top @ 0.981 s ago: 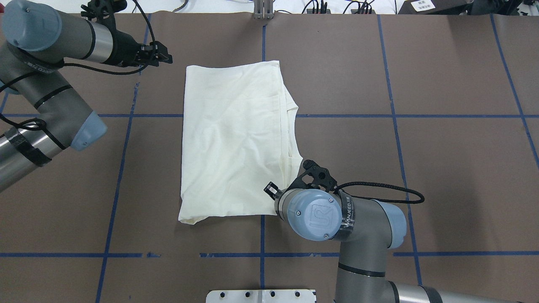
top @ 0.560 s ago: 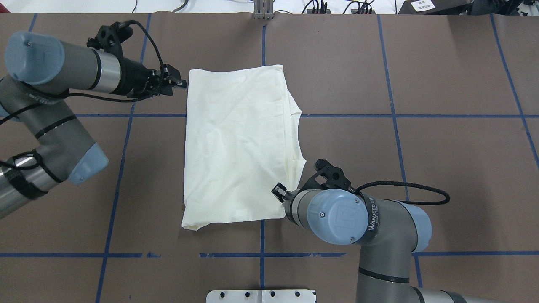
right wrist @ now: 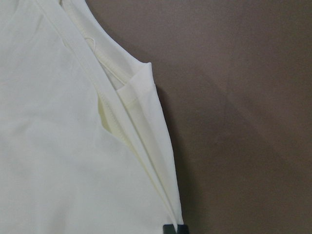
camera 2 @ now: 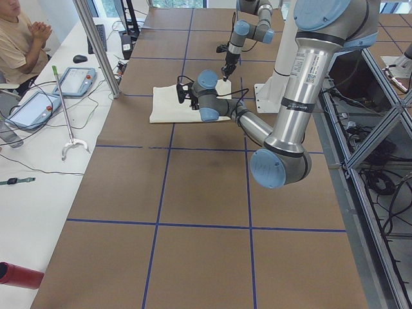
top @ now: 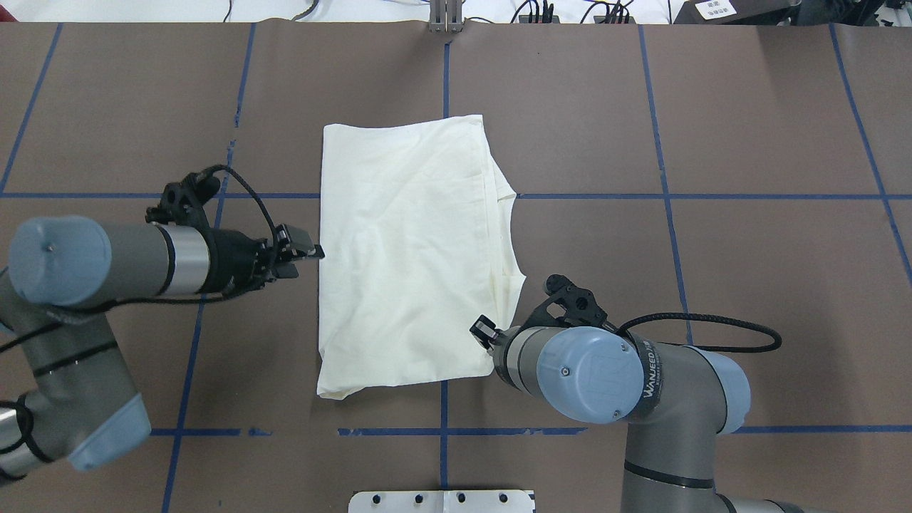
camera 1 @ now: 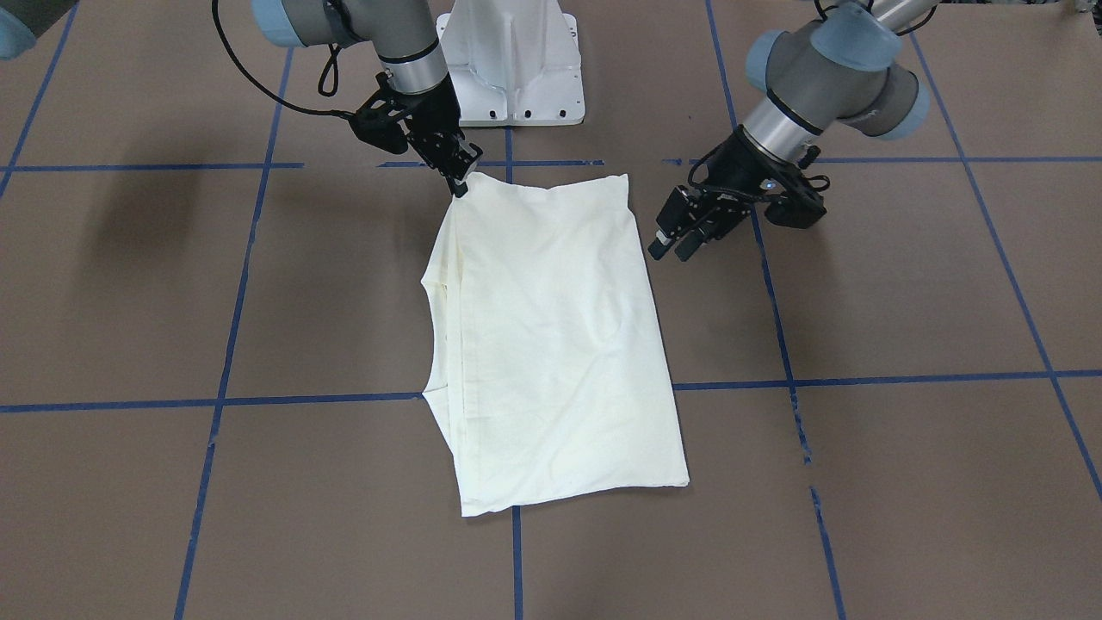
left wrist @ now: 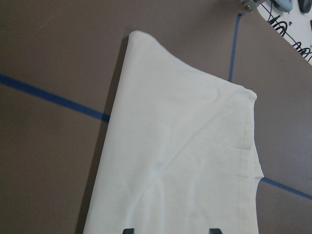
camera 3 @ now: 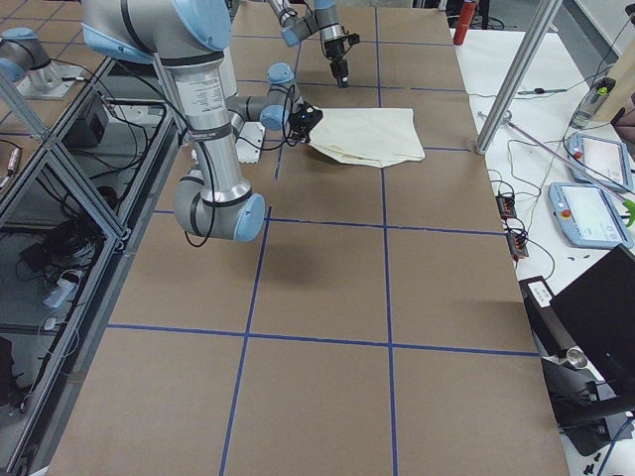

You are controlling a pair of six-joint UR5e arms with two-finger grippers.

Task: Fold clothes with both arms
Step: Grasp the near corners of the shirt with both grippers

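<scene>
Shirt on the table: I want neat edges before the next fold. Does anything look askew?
Yes. The shirt is not squared: along the edge nearest the right gripper, lower layers stick out past the top layer, leaving a stepped, slanting edge. That gripper pinches a corner there; the left gripper hangs open beside the opposite edge.

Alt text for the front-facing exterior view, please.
A folded cream shirt lies on the brown table, one corner near the robot pinched by the right gripper. The left gripper is open beside the opposite edge, not touching.
</scene>
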